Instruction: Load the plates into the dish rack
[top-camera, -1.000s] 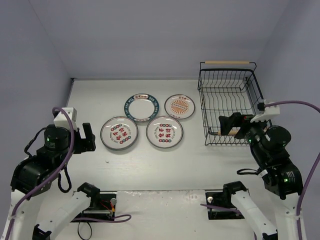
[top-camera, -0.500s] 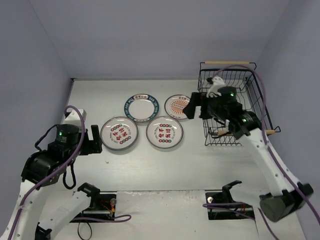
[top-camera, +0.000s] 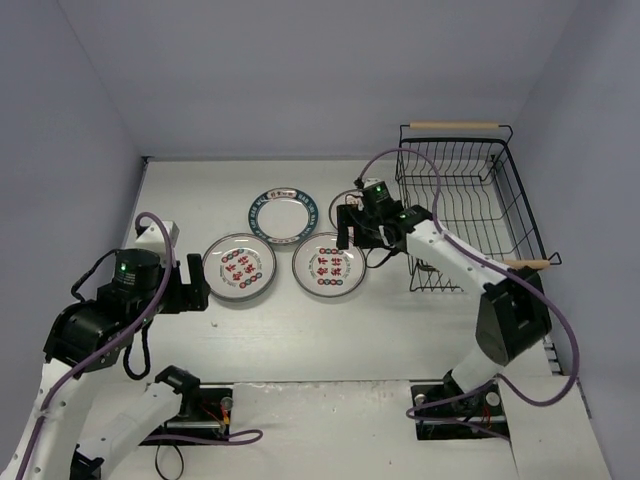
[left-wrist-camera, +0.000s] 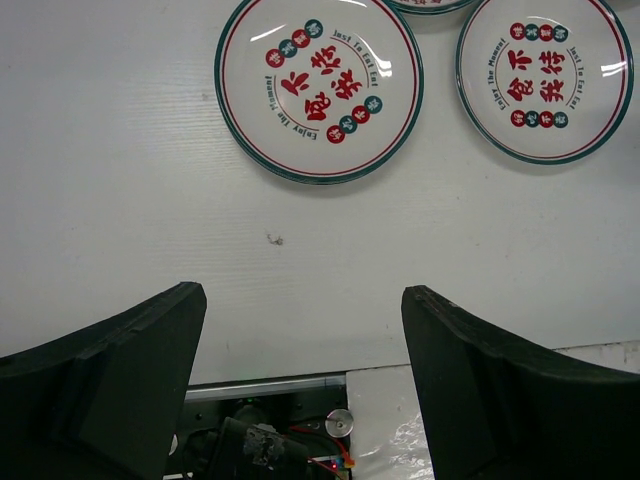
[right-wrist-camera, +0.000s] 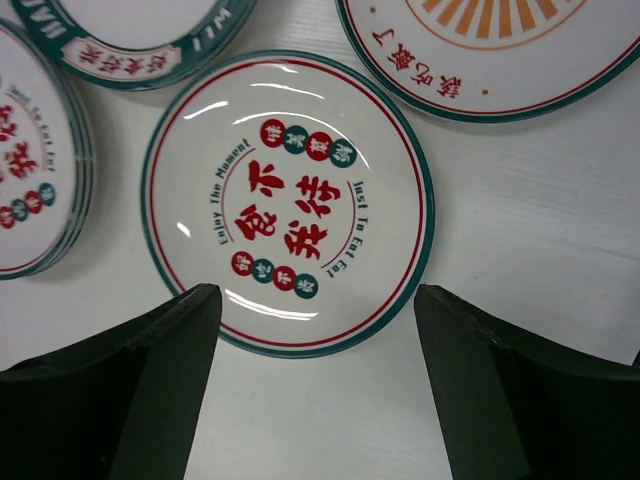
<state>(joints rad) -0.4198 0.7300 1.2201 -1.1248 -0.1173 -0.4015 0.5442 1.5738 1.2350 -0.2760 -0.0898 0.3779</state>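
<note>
Two red-character plates lie side by side, the left plate (top-camera: 238, 267) (left-wrist-camera: 318, 85) and the middle plate (top-camera: 329, 265) (right-wrist-camera: 288, 203). Behind them lies the teal-rimmed plate (top-camera: 282, 214) (right-wrist-camera: 140, 40). The orange sunburst plate (right-wrist-camera: 500, 50) shows in the right wrist view; from above, my right arm covers most of it. The black wire dish rack (top-camera: 405, 180) stands at the far right with no plates in it. My right gripper (top-camera: 348, 238) (right-wrist-camera: 312, 300) hovers open over the middle plate. My left gripper (top-camera: 197, 283) (left-wrist-camera: 303, 300) is open over bare table, just left of the left plate.
The right arm's forearm (top-camera: 455, 255) crosses in front of the rack's near left corner. Both arm bases with cables (top-camera: 195, 410) sit at the near table edge. Grey walls close in the table on the left, back and right.
My right arm swung left from the rack's near side to above the middle plates. The left gripper moved slightly right, closer to the left plate.
</note>
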